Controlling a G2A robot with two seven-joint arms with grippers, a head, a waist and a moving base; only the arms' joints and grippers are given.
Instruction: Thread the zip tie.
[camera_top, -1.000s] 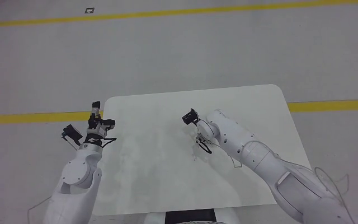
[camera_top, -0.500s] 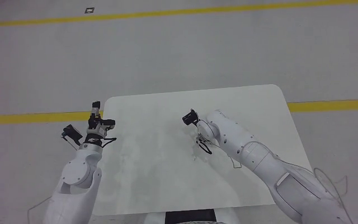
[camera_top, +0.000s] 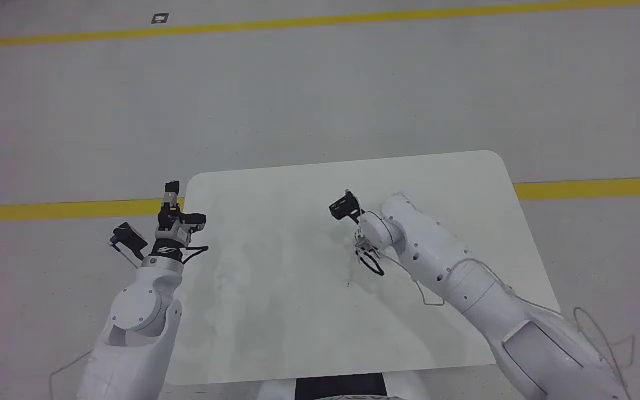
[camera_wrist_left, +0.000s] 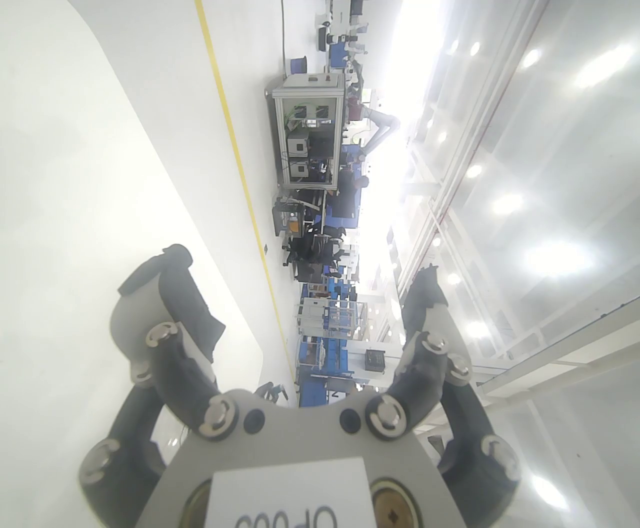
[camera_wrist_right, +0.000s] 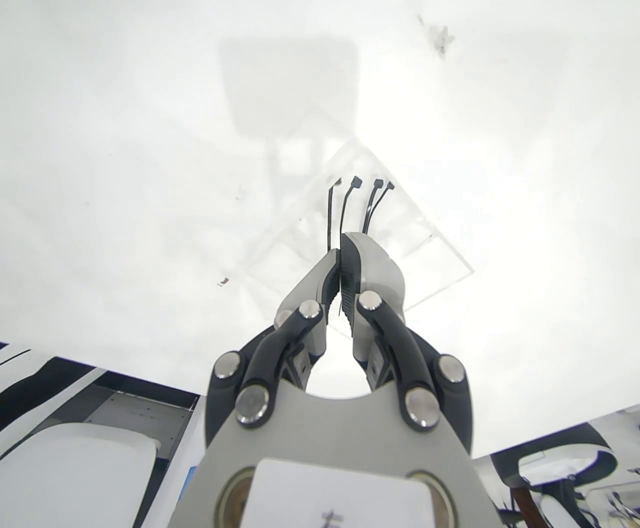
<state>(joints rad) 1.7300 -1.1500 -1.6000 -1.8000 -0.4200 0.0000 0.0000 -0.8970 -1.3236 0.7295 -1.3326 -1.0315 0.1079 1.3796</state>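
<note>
In the top view, your right arm (camera_top: 440, 270) is hanging over the middle of the white, round-cornered table (camera_top: 450, 180), having drifted slightly rightward since a second ago. The left arm (camera_top: 140, 300) is sitting unmoved at the left edge. In the left wrist view, the left gripper (camera_wrist_left: 300, 272) is gaping wide. In the right wrist view, the right gripper (camera_wrist_right: 341, 247) is pinching a thin black zip tie (camera_wrist_right: 348, 205) over a clear square tray (camera_wrist_right: 440, 255) where other ties (camera_wrist_right: 372, 205) are lying.

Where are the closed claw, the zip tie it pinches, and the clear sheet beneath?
right gripper (camera_wrist_right: 341, 247), right wrist view, between its shut fingertips.
zip tie (camera_wrist_right: 344, 210), right wrist view, on its strap.
clear sheet (camera_wrist_right: 435, 255), right wrist view, on a bare part.
</note>
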